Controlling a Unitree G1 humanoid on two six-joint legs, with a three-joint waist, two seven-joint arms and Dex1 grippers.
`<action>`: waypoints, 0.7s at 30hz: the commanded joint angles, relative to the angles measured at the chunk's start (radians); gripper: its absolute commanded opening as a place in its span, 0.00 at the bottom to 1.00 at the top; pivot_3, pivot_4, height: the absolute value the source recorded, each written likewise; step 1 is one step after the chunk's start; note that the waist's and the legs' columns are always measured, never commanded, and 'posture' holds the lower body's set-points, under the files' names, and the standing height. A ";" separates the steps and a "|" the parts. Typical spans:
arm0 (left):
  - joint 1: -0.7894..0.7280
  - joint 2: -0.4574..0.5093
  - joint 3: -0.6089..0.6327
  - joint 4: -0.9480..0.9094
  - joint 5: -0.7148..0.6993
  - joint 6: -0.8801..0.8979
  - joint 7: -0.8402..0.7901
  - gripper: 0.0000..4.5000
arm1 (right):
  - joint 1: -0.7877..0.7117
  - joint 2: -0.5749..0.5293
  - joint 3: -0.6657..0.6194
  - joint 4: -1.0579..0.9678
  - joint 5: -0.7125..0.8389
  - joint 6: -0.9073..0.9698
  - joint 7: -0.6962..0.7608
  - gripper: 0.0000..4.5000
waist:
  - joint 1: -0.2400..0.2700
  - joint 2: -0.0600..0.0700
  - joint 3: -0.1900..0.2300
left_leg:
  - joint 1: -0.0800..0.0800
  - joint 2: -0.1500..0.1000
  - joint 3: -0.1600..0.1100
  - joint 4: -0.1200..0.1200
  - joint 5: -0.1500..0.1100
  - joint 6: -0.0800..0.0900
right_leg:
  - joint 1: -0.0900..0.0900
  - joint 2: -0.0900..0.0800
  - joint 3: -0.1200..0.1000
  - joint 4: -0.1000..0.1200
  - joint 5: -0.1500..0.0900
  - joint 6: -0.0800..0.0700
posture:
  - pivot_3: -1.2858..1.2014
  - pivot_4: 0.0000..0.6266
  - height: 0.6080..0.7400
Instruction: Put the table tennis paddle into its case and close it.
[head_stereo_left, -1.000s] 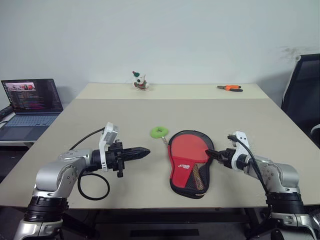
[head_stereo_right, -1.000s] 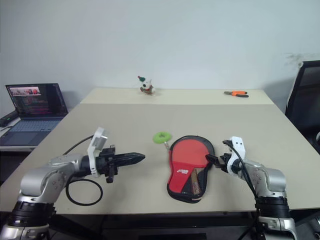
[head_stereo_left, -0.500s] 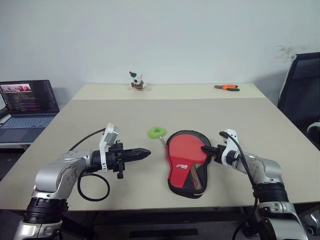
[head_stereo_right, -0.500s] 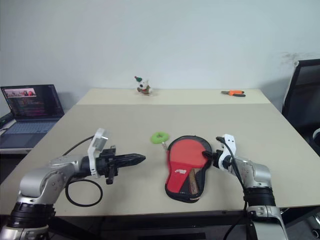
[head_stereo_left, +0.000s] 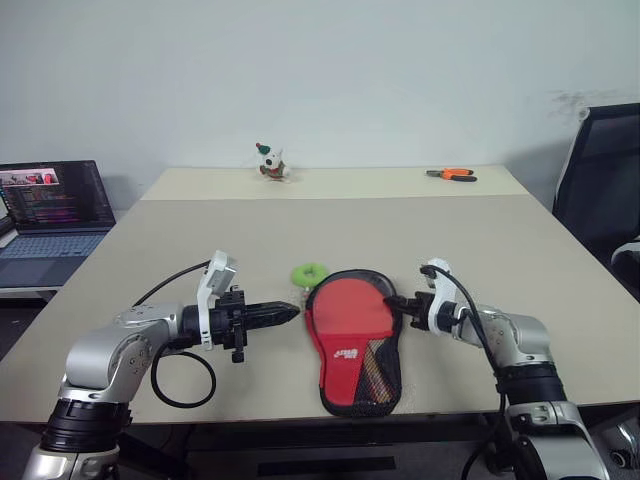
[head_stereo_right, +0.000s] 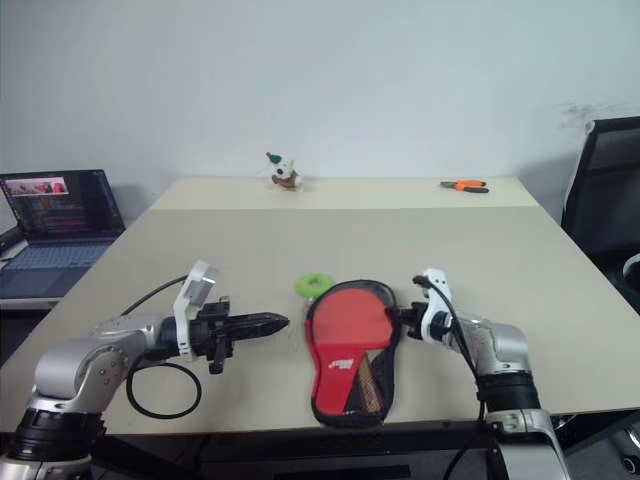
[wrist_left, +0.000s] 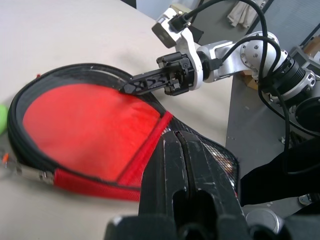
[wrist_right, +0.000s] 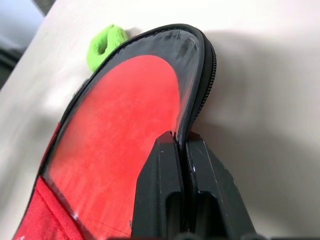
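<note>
The case (head_stereo_left: 350, 340) lies flat between my grippers, the paddle (head_stereo_left: 345, 315) apparently inside. My right gripper (head_stereo_left: 392, 302) is pinched on its rim; my left gripper (head_stereo_left: 290, 312) hangs closed and empty just beside it. I should grip firmly and avoid dragging it.

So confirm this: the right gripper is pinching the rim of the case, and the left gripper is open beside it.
One thing is wrong. The left gripper is shut, not open; the left wrist view shows its fingers pressed together. The rest stands: the right gripper is pinching the rim of the case, with the left one beside it.
</note>
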 joint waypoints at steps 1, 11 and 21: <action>-0.006 0.015 0.029 -0.039 -0.023 -0.008 0.001 0.00 | 0.001 0.010 0.004 -0.025 0.007 -0.005 0.006 0.01 | 0.000 0.000 0.000 | 0.000 0.000 0.000 0.000 0.000 0.000 | 0.000 0.000 0.000 0.000 0.000 0.000 | 0.52 0.24 1.00; -0.004 0.014 0.031 -0.038 -0.023 -0.008 0.013 0.00 | 0.022 -0.021 -0.039 -0.005 -0.026 -0.043 -0.053 0.01 | 0.007 0.000 0.000 | 0.000 -0.001 0.000 0.000 0.000 0.000 | 0.000 0.000 0.000 0.000 0.000 0.000 | 0.52 0.24 1.00; 0.007 0.009 0.037 -0.039 -0.025 -0.012 0.023 0.00 | 0.071 -0.002 -0.098 -0.181 0.070 0.056 -0.089 0.22 | 0.025 0.000 0.000 | -0.001 -0.002 -0.001 0.000 0.000 0.000 | 0.001 0.000 -0.001 0.000 0.000 0.000 | 0.52 0.24 1.00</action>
